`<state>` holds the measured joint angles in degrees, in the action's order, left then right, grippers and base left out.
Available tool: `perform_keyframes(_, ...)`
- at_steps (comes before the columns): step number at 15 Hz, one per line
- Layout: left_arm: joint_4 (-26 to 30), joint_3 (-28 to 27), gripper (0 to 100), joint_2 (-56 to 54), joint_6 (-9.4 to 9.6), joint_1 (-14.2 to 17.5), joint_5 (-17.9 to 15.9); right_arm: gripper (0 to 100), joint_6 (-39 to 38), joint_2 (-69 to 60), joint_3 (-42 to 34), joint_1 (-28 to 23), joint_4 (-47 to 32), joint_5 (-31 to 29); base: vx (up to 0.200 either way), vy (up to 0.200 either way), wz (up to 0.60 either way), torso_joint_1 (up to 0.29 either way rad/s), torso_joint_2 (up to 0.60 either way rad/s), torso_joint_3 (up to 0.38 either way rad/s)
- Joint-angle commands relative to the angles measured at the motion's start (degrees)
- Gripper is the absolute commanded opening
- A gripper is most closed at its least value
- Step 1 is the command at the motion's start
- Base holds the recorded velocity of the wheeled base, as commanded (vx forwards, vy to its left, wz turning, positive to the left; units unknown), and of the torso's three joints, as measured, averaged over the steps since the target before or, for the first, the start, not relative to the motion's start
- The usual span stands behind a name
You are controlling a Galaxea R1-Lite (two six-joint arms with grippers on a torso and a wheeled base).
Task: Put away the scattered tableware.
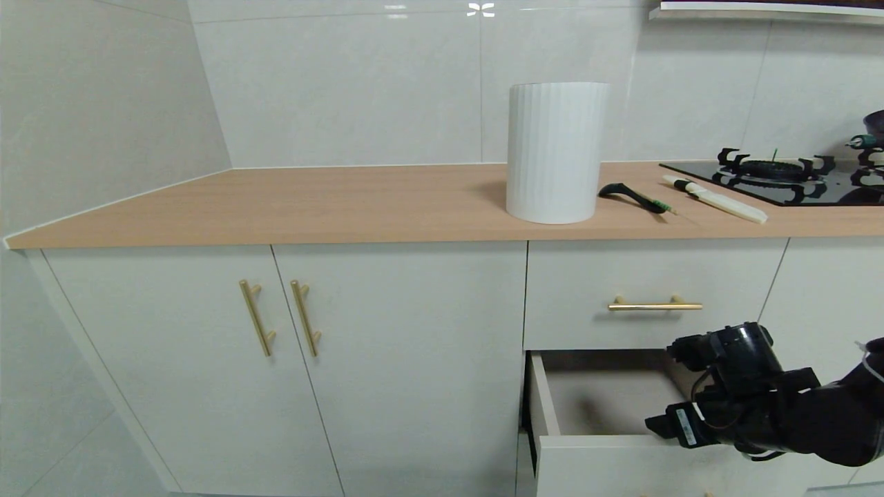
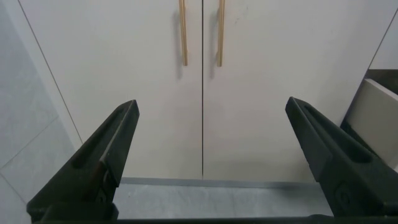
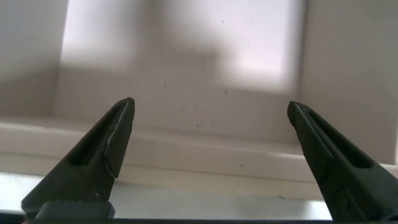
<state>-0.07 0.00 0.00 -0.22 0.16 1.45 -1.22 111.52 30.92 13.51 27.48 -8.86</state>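
Note:
On the wooden counter (image 1: 345,207) lie a black-handled utensil (image 1: 632,195) and a long white utensil with a black band (image 1: 715,199), both to the right of a tall white ribbed container (image 1: 556,152). Below them a drawer (image 1: 542,400) stands pulled out, and nothing shows inside it. My right gripper (image 1: 673,386) hangs open over the drawer's right part; in the right wrist view it (image 3: 209,106) is open above the bare drawer floor (image 3: 186,62). My left gripper (image 2: 211,104) is open, holds nothing, and faces the double cabinet doors (image 2: 202,93) low down.
A black gas stove (image 1: 780,176) sits at the counter's right end. A shut drawer with a gold handle (image 1: 655,304) is above the open one. The double doors carry gold handles (image 1: 280,317). Tiled walls close the back and left.

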Motion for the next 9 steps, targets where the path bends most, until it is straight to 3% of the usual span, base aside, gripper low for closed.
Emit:
perform_keyframes(1, -0.01, 0.0, 100, 0.0, -0.04, 0.02, 0.04, 100, 1.66, -2.62, -0.15, 0.03, -1.99, -0.01, 0.0, 0.0, 0.0, 0.0, 0.0, 0.0)
perform_keyframes(9, -0.01, 0.0, 100, 0.0, -0.04, 0.02, 0.04, 100, 7.64, -8.25, -1.03, 2.23, -14.21, -0.01, 0.0, 0.0, 0.0, 0.0, 0.0, 0.0)
